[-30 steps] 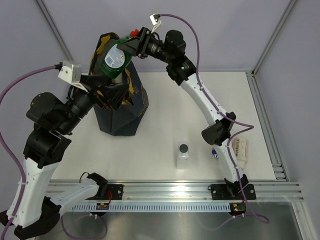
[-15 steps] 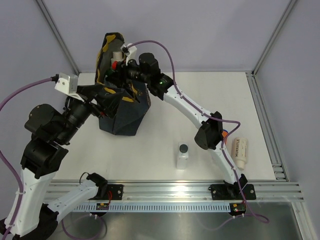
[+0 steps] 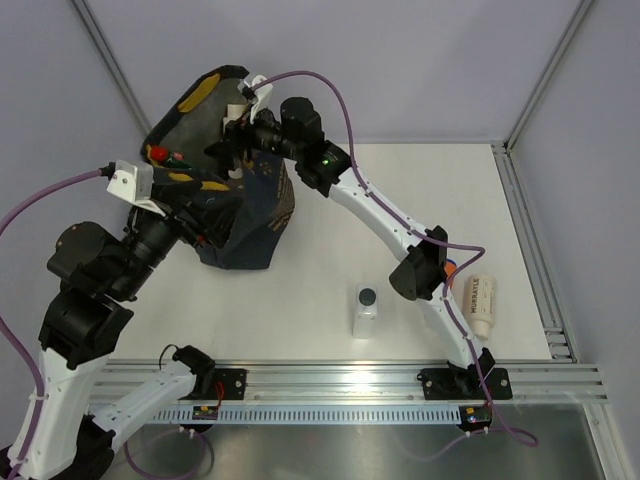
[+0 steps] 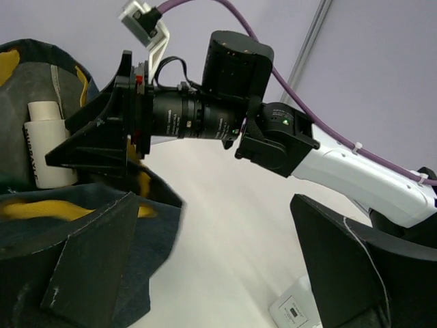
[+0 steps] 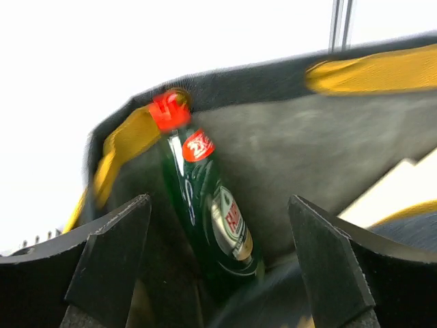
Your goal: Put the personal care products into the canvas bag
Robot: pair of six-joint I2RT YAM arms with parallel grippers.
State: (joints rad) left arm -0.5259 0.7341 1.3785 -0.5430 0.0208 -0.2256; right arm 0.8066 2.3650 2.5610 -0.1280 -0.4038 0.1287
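Near rail: both arms are bolted here, left and right, and both reach away toward the far-left corner
Clear bottle (image 3: 367,310): upright on the table (image 3: 330,230), dark cap on, well apart from the bag; not yet packed
Cream tube (image 3: 482,303): on its side near the right edge, just beside the right arm's lower link, also waiting
Left gripper (image 4: 213,225): fingers spread as wide as they go with nothing between them, set low at the near side of the bag's mouth; my guess is it is there to keep the soft cloth from folding shut, though I cannot tell if a finger touches the fabric
Canvas bag (image 3: 255,225): standing at the far left, navy walls sagging, mouth gaping and leaning leftward, mustard trim showing round the rim
Right gripper (image 5: 218,205): reached over the mouth from the right, fingers apart and gripping nothing
Green bottle (image 5: 212,212): inside the bag, slanted against the inner wall, red cap uppermost by a yellow handle, clear of both fingers; it looks blurred
White bottle (image 4: 48,143): also inside, upright against the bag's wall
Where it stands: two products in by my count, two in plain sight on the table; the right arm should lift out without snagging a handle
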